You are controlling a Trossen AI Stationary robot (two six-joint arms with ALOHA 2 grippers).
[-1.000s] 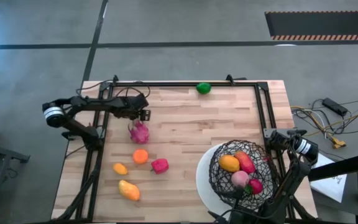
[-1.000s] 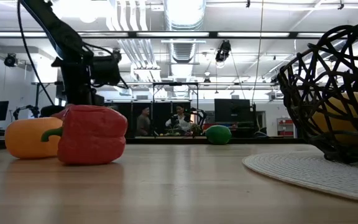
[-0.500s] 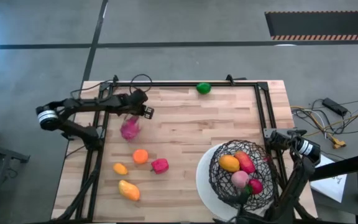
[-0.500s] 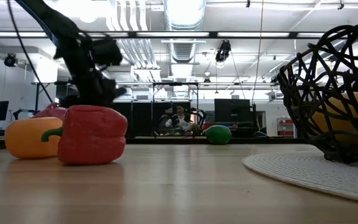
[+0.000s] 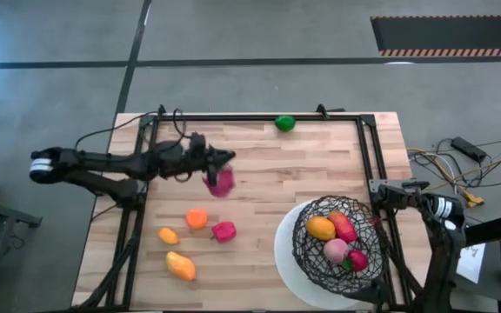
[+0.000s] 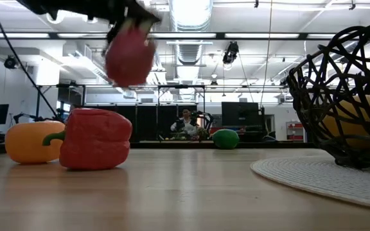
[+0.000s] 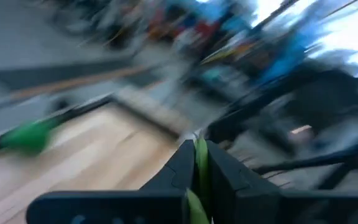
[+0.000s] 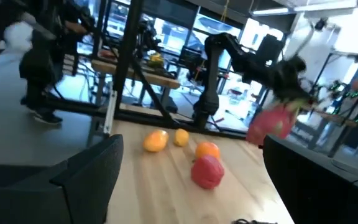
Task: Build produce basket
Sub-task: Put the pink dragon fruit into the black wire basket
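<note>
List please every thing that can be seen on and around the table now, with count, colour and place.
Table: one, light wood, with a black frame.
Basket: one, black wire, right near corner on a white base.
Produce in basket: four; orange-yellow, red, pink, magenta.
Loose produce: four, orange to red, left near side.
Green piece: one, far edge.
Pink fruit: one, magenta, lifted above the table.
Left gripper: jaws shut on the pink fruit's green leaf.
Right gripper: open, beside the basket.
</note>
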